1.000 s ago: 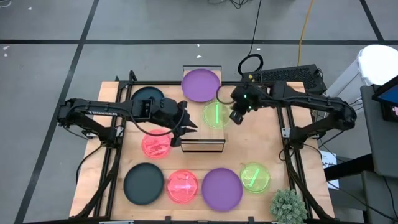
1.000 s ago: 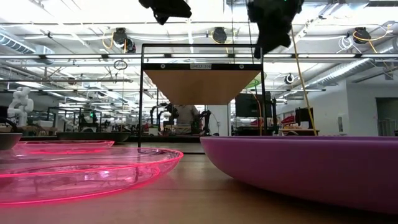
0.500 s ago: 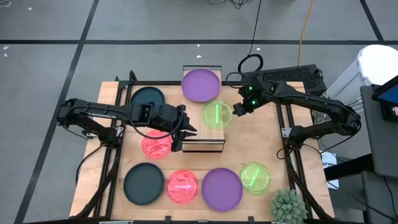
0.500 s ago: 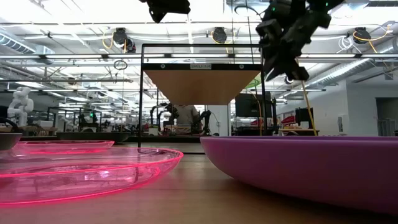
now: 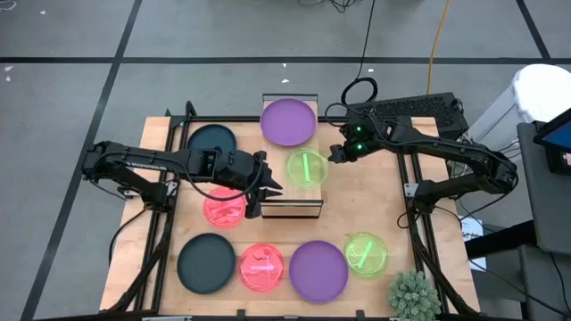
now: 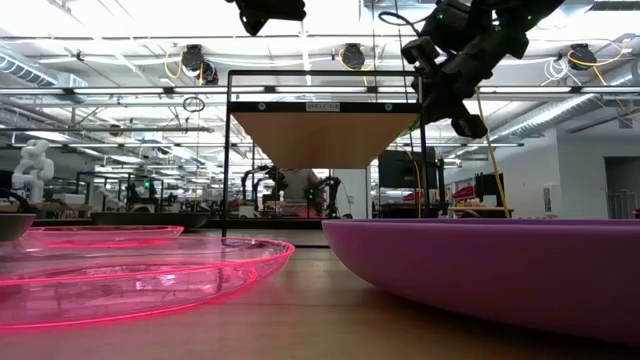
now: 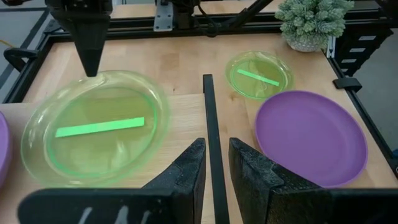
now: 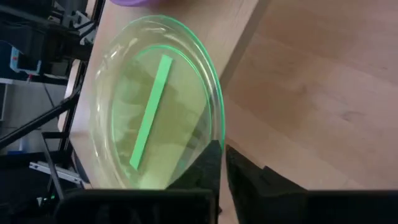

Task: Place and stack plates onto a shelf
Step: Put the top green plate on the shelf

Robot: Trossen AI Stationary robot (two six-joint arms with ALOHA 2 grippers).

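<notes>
The shelf [image 5: 290, 207] stands mid-table, its wood plank top framed in black. A purple plate [image 5: 288, 121] lies on its far end. A translucent green plate [image 5: 305, 168] with a green strip lies flat on the plank near its right edge. My right gripper [image 5: 335, 154] is at that plate's right rim, shut on it. My left gripper [image 5: 270, 187] hovers over the shelf's near left corner, slightly open. In the left wrist view the black frame bar [image 7: 208, 112] shows through the gap between its fingers [image 7: 216, 152]. My right gripper pinches the green plate's right rim [image 8: 219, 134], one finger over the plate's inside and one outside it. The fingers come slanting down from the table's right. The plate lies flat on the shelf's plank [image 7: 180, 106].
Six more plates lie on the table: dark [image 5: 212, 140] far left, pink [image 5: 225, 207] beside the shelf, and along the near edge dark [image 5: 206, 262], pink [image 5: 261, 267], purple [image 5: 318, 270] and green [image 5: 366, 253]. A small plant [image 5: 413, 294] stands at the near right corner.
My right gripper has tipped from pointing straight down to slanting and come down a little. The green plate has slid a little leftward on the shelf top. My left gripper has stayed nearly in place.
</notes>
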